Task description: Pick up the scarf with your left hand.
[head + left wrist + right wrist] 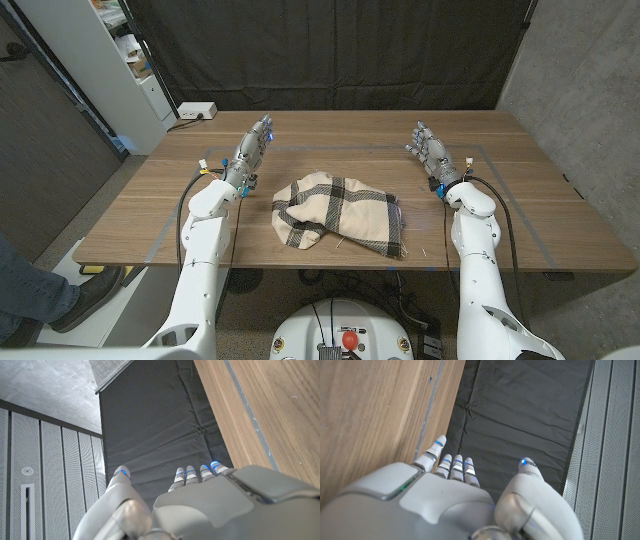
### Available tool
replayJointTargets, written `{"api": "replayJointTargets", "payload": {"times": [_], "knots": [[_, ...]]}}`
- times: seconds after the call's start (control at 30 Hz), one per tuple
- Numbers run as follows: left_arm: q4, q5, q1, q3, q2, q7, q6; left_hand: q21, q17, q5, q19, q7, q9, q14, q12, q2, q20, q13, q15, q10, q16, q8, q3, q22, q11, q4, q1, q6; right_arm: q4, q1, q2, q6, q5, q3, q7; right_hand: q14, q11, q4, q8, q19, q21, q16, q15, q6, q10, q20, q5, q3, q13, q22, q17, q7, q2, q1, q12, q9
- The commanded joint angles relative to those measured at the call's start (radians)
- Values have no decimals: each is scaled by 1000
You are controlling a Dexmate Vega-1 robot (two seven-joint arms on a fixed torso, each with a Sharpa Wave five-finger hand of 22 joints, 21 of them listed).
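Left fingers: the fingers (pixel 262 133) of the left hand (pixel 249 152) reach out straight and lie close together, holding nothing; they stand well above the tabletop (pixel 150 215).
Left wrist view: the left hand (pixel 210 505) shows from the palm side, its fingertips (pixel 191 471) in a row against a black curtain (pixel 150 425), thumb apart from them.
Right fingers: the fingers (pixel 423 140) of the right hand (pixel 432 155) are extended and slightly spread, gripping nothing.
Right wrist view: the right hand (pixel 440 500) with fingertips (pixel 456 462) side by side and the thumb set off from them.
Scarf: the cream and black plaid scarf (pixel 338 213) lies crumpled on the tabletop between the two sets of fingers, nearer the robot than the fingertips, apart from both hands.
Behind the left fingers: a white power strip (pixel 196 111) at the tabletop's far edge.
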Motion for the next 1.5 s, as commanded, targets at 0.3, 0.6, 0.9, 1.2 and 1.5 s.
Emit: {"api": "replayJointTargets", "payload": {"times": [0.3, 0.6, 0.9, 1.2, 1.5], "knots": [[-49, 92, 28, 4, -14, 0, -58, 1, 6, 1, -25, 6, 4, -6, 2, 2, 12, 2, 5, 3, 6, 2, 5, 4, 0, -7, 13, 4, 12, 10, 11, 10, -10, 22, 17, -3, 7, -5, 4, 10, -9, 7, 7, 7, 2, 3, 3, 4, 3, 2, 1, 2, 5, 6, 4, 6], [-60, 85, 34, 3, -14, -21, -81, 0, 6, 0, -28, 5, 4, -4, 1, 4, 15, 2, 5, 3, 6, 2, 6, 4, -2, -9, 16, 5, 20, 15, 12, 15, -11, 25, 18, -2, 7, -5, 4, 11, -13, 7, 7, 7, 4, 3, 3, 3, 3, 2, -1, 2, 6, 6, 5, 6], [-60, 68, 35, 4, -11, -51, -104, 0, 6, -1, -28, 4, 4, 2, 3, 6, 17, 2, 3, 11, 7, 4, 6, 4, -1, -13, 21, 11, 23, 20, 11, 14, -17, 27, 10, -4, 6, -6, 4, -6, -26, 7, 7, 8, 2, 5, 3, 2, 4, 3, -3, 1, 6, 5, 4, 5], [-52, 62, 32, 3, -13, -58, -118, 1, 6, -2, -26, 5, 4, 7, 4, 7, 17, 2, 3, 15, 8, 5, 7, 4, 0, -15, 24, 17, -6, 19, 13, -6, -19, 28, 10, -5, 12, -6, 5, -4, -31, 7, 11, 10, -1, 5, 2, 0, 4, 3, -4, 7, 8, 3, 3, 5], [-49, 47, 33, 3, -14, -74, -137, 1, 6, -3, -25, 4, 4, 9, 4, 8, 17, 2, 2, 17, 8, 5, 7, 4, 0, -17, 27, 19, -15, 21, 18, -16, -17, 28, 8, -5, 13, -6, 6, -2, -35, 7, 11, 16, 0, 6, 2, -1, 4, 3, -5, 8, 8, 2, 4, 5]]}}
